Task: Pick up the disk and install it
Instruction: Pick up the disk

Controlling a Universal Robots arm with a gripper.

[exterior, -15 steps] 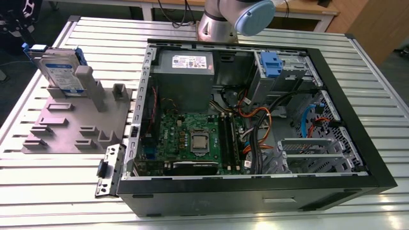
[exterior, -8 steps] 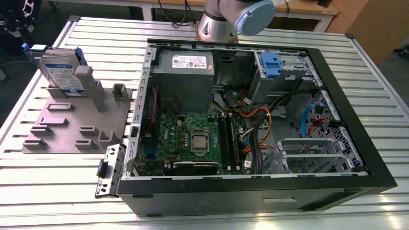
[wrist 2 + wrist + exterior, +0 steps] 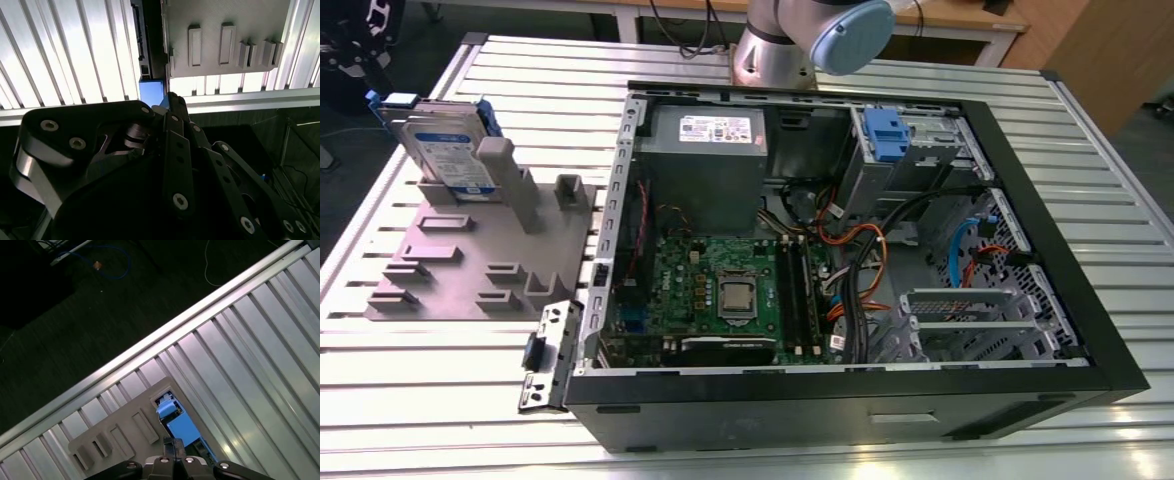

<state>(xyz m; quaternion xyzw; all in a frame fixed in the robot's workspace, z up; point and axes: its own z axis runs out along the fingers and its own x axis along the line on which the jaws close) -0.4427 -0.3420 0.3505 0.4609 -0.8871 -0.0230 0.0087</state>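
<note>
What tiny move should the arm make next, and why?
Probably ease the gripper down toward the disk: it stands upright in the grey holder, outside the computer case, with its blue end just beyond the gripper in both wrist views.

- The disk (image 3: 447, 150) is silver-grey, with a white label that carries a blue band, and its side rails are blue.
- The fixture plate (image 3: 467, 275) is a dull grey-mauve, without any pattern.
- The counter (image 3: 400, 390) is bright silver metal, striped by parallel grooves.
- The computer case (image 3: 854, 405) is black outside, and the motherboard (image 3: 720, 275) is green.
- The power supply (image 3: 707, 175) is grey with a white sticker.
- The latch (image 3: 886, 135) is blue.
- The cables (image 3: 854, 240) are orange and black.
- The robot arm (image 3: 781, 50) is silver with a pale blue cap.
- The gripper (image 3: 169, 100) is black with silver screw heads.
</note>
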